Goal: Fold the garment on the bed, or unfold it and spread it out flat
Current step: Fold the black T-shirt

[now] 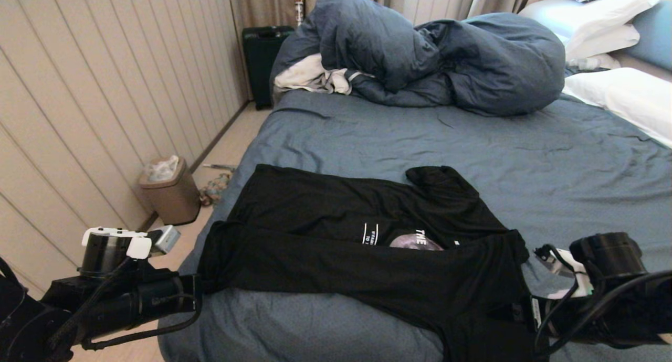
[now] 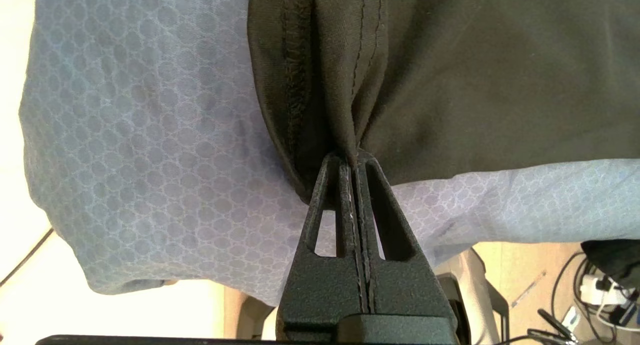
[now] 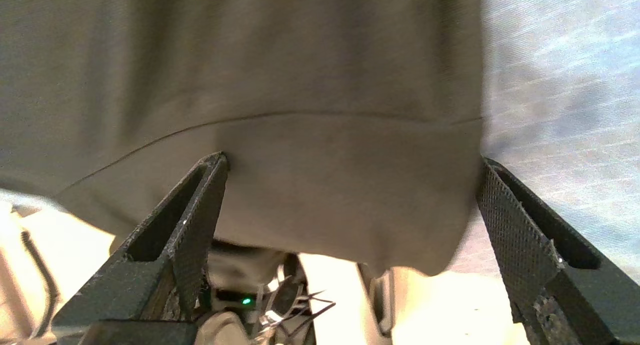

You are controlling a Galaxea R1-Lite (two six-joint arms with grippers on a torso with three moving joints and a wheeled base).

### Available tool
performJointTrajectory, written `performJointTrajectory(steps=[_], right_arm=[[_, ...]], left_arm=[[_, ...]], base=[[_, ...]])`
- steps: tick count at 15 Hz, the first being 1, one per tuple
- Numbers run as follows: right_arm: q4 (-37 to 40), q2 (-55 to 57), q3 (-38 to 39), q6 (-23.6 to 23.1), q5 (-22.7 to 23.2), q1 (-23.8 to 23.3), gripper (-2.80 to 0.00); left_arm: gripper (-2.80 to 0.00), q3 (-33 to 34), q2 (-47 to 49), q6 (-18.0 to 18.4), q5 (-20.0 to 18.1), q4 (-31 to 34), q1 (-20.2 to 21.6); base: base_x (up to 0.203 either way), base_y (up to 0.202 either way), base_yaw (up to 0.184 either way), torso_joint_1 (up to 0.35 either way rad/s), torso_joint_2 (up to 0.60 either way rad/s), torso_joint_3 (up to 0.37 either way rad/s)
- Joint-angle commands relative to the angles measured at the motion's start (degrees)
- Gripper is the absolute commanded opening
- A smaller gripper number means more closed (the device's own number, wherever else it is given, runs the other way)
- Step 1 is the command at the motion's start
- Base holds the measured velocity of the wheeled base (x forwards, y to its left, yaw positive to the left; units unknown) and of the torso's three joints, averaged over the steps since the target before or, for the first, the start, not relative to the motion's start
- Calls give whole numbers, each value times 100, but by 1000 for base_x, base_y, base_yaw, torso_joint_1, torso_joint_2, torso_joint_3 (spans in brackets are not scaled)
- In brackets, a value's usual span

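Note:
The garment [image 1: 367,246], a black T-shirt with a grey moon print and white lettering, lies across the near part of the bed [image 1: 472,141], with its near half folded over the front. At the shirt's left corner, by the bed's edge, my left gripper [image 2: 352,157] is shut on a pinched bunch of hem. In the left wrist view the garment [image 2: 475,75] fans out from the closed tips. My right gripper [image 3: 352,160] is open at the shirt's right near corner. There a loose edge of the garment [image 3: 325,60] hangs between the spread fingers [image 3: 515,225], not clamped.
A bulky slate-blue duvet [image 1: 446,57] is heaped at the far side, with a small white-grey cloth [image 1: 310,76] beside it and white pillows [image 1: 625,94] at the right. On the floor to the left stand a tan bin [image 1: 170,191] and a black case [image 1: 262,57], along a panelled wall.

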Motion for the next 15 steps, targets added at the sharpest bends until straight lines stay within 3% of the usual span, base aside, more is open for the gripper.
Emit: performJointTrajectory(steps=[1,2,15], right_arm=[[-7,-111,18,28,19,57,0],[1,-161,35,30,20,100,-280],[34,-668,262,22,29,14,-280]], left_arm=[[-280,-4,32,-11,-6,-26,4],[-280,5,32,-11,-6,-26,5],[-280,-19,122,-19,-13,-83,2]], base=[[0,0,0,0,0,0],[0,0,0,0,0,0],[0,0,0,0,0,0]])
